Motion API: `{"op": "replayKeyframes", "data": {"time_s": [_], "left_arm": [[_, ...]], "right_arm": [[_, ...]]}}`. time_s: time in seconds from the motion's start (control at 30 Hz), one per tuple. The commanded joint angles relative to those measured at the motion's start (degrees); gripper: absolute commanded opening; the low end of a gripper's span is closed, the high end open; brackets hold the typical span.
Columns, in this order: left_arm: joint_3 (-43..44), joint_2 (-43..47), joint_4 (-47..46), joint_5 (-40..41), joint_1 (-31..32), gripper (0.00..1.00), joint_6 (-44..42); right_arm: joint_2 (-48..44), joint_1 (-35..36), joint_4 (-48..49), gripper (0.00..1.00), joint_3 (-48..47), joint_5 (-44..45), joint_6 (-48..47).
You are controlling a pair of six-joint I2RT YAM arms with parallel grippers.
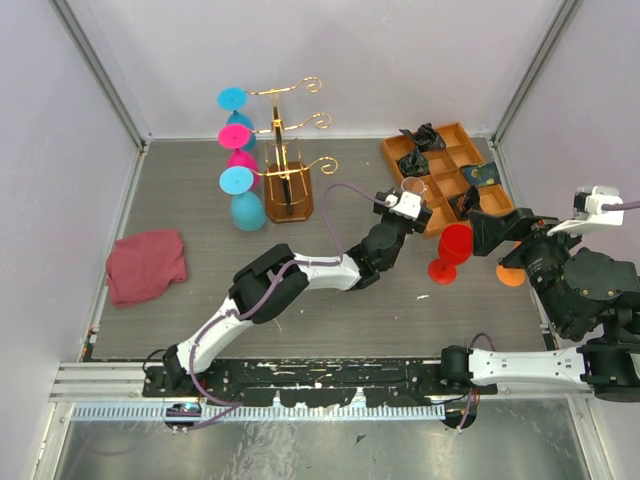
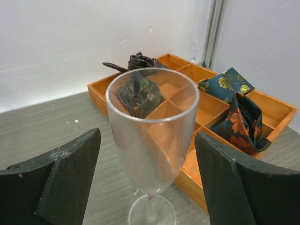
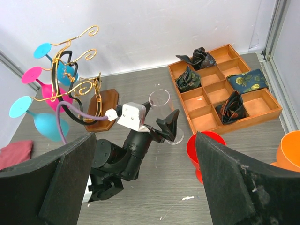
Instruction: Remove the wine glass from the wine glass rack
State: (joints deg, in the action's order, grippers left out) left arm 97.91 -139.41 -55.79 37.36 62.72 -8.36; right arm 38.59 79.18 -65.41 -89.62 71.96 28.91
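Clear wine glass stands on the worktop beside the tray, untouched between the open jaws of my left gripper; right gripper open, empty. Looks light, slick, breakable; I'd grip mid-bowl.

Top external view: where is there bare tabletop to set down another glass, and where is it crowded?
Free: the patch between the red cloth and the left arm; the far stretch between the wine glass rack and the wooden tray; the near tabletop before the red glass. Crowded: beside the tray, where the clear glass, red glass and orange glass sit close.
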Motion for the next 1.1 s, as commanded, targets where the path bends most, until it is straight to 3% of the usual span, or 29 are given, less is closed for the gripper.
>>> {"op": "replayKeyframes", "data": {"time_s": [0.0,0.3,0.43,0.57,0.6,0.67,0.7,0.73,0.8,0.87,0.97,1.07], "left_arm": [[-2.74,1.01,-4.79,2.96,0.71,1.00,1.55],[-10.65,7.01,-10.41,6.93,2.43,0.98,-2.85],[-16.80,13.45,-12.09,7.10,4.69,0.98,-7.57],[-26.22,24.67,-7.88,11.81,7.85,0.98,-5.61],[-27.48,29.42,-3.46,13.13,8.75,0.98,-4.09],[-26.61,37.37,14.91,15.13,9.85,0.98,1.94],[-23.96,40.98,36.44,15.01,9.66,0.98,8.31],[-20.19,43.50,52.05,13.79,8.79,0.98,16.42],[-15.97,47.99,71.43,10.74,6.67,0.98,29.32],[-17.43,54.31,77.69,9.97,4.88,0.98,34.06],[-19.29,63.46,84.33,6.67,-1.46,0.98,39.44],[-15.88,68.79,92.39,0.12,-11.16,0.98,41.40]], "right_arm": [[-0.10,0.39,0.62,0.91,0.32,1.28,0.93],[1.24,0.40,0.62,0.90,1.17,1.61,2.07],[4.35,0.45,0.75,0.90,0.92,2.22,2.27],[9.48,0.44,4.65,0.90,-0.35,0.52,1.01],[10.94,0.41,6.24,0.90,-0.91,-0.49,0.54],[14.06,0.39,9.43,0.86,-2.87,-3.37,-0.64],[15.64,0.40,10.74,0.85,-4.30,-5.92,-0.87],[17.63,0.36,12.99,0.84,-5.78,-7.95,-2.46],[22.17,-1.22,15.07,0.82,-11.28,-14.45,-4.59],[28.16,-9.91,15.72,0.81,-16.63,-28.75,-5.15],[34.56,-32.34,19.18,0.74,-17.54,-59.63,-2.59],[40.45,-40.58,24.20,0.71,-16.68,-72.31,-0.20]]}}
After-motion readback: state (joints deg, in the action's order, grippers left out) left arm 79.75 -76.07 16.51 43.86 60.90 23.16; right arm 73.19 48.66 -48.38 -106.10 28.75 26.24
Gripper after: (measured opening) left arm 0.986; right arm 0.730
